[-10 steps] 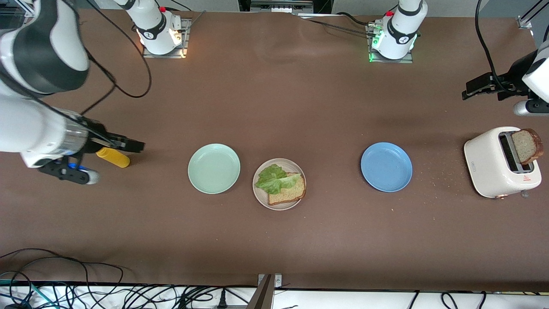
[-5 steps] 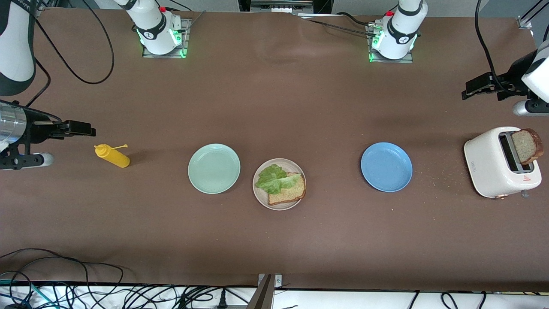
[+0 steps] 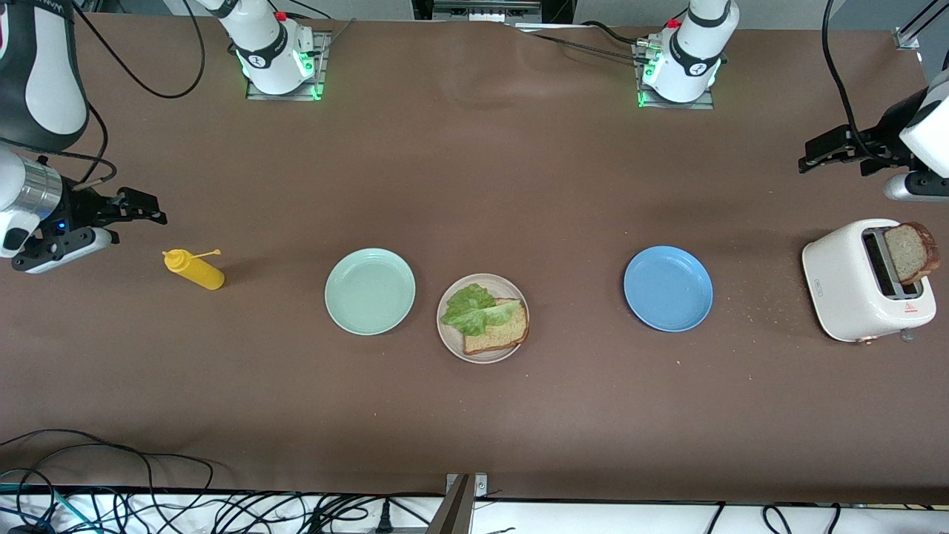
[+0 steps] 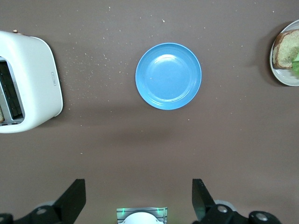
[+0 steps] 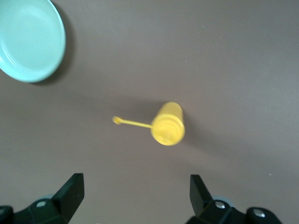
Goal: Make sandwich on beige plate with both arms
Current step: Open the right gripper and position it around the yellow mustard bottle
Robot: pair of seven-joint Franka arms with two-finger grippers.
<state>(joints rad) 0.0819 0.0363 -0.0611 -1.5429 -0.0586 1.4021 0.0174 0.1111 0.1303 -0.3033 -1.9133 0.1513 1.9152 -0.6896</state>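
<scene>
The beige plate sits mid-table with one slice of bread on it and a lettuce leaf lying over that slice. A second slice sticks out of the white toaster at the left arm's end. My left gripper is open and empty, up in the air near the toaster, and waits; its wrist view shows the plate's edge. My right gripper is open and empty, over the table by a yellow bottle; it also shows in its wrist view.
A mint-green plate stands beside the beige plate toward the right arm's end, a blue plate toward the left arm's end. Crumbs lie between the blue plate and the toaster. The yellow bottle stands upright.
My right gripper has drawn back from over the yellow bottle toward the right arm's end of the table, empty. The left arm has not moved.
</scene>
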